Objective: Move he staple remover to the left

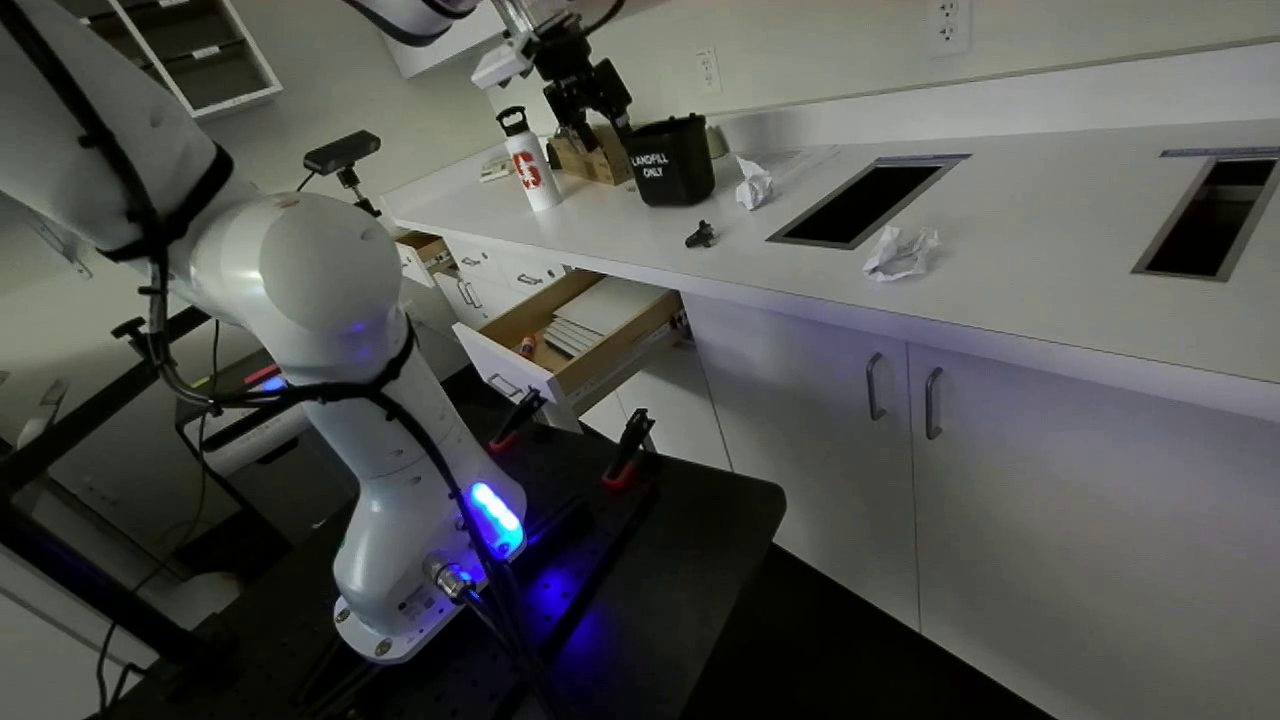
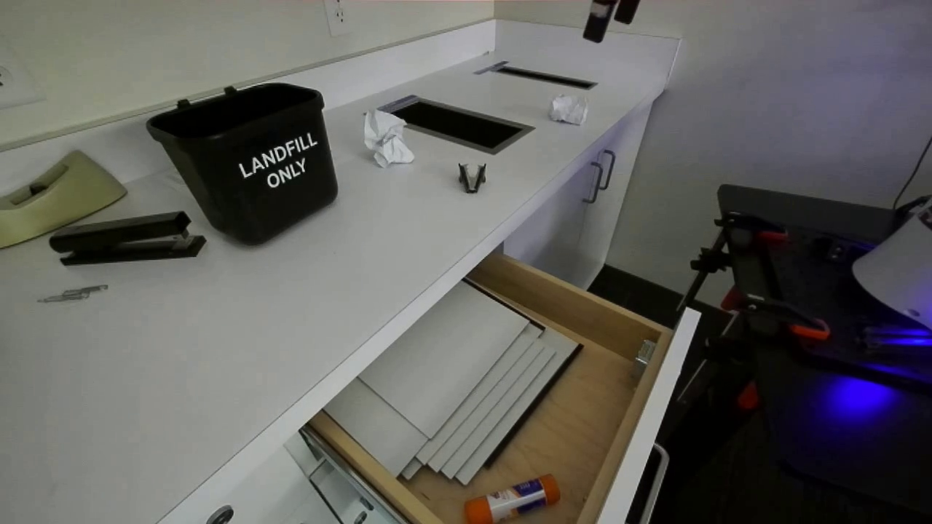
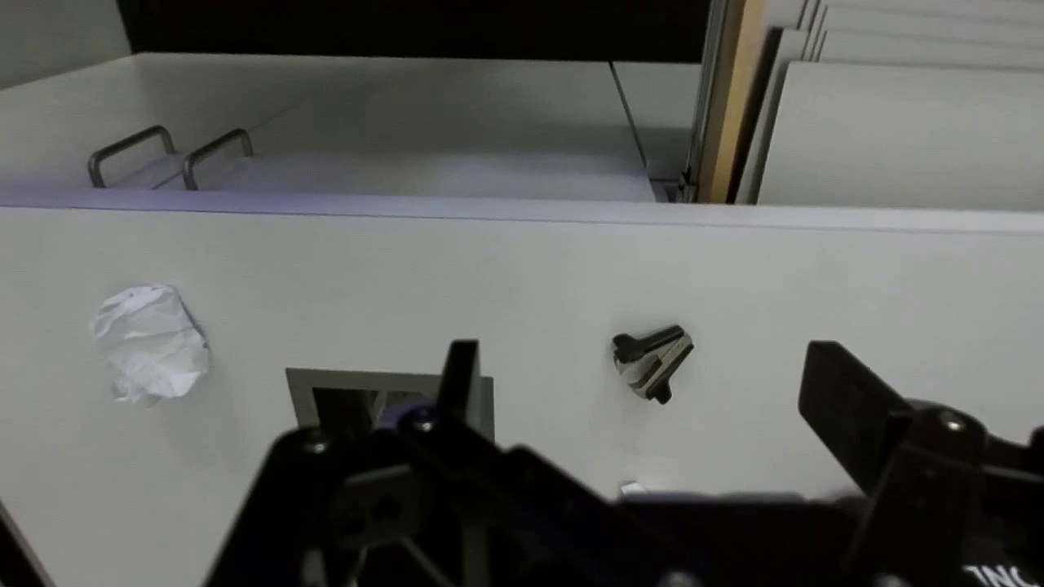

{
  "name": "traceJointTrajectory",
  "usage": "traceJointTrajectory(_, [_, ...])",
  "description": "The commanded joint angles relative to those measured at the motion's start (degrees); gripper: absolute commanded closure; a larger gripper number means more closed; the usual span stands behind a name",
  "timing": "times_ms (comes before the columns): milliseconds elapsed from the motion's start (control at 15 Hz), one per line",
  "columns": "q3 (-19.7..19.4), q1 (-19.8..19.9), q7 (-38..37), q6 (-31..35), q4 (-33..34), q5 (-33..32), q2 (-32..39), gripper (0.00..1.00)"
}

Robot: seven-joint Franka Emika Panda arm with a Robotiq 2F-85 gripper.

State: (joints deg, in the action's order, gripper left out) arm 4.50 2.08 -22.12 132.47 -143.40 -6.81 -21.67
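The staple remover [image 1: 701,235] is small and dark, with metal jaws, and lies on the white counter [image 1: 1050,310]. It also shows in an exterior view [image 2: 472,178], in front of the black bin. In the wrist view the staple remover [image 3: 652,363] appears between my two fingertips, lying on the counter beyond them. My gripper [image 1: 606,138] is held up above the counter, apart from the staple remover. Its dark fingertips also show at the top edge of an exterior view [image 2: 610,24]. In the wrist view the gripper [image 3: 643,350] is wide open with nothing between the fingers.
A black bin [image 2: 262,167] marked LANDFILL ONLY stands near the staple remover. Crumpled papers [image 2: 386,138] [image 2: 569,109] lie by two cut-out slots [image 1: 870,200]. A stapler [image 2: 127,236], tape dispenser [image 2: 58,196] and white bottle [image 1: 530,165] are on the counter. A drawer [image 2: 641,407] stands open below.
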Motion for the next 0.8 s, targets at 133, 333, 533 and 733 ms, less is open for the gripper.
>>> traceJointTrajectory(133, [5.0, 4.4, -24.2, 11.7, 7.1, -6.8, 17.1, 0.00])
traceJointTrajectory(333, [2.5, 2.8, -38.2, 16.7, 10.6, -12.7, 25.3, 0.00])
traceJointTrajectory(533, [-2.2, -0.5, -51.3, 19.5, 15.0, -18.4, 32.4, 0.00])
traceJointTrajectory(733, [-5.6, -3.4, -52.1, 19.7, 14.1, -17.6, 32.4, 0.00])
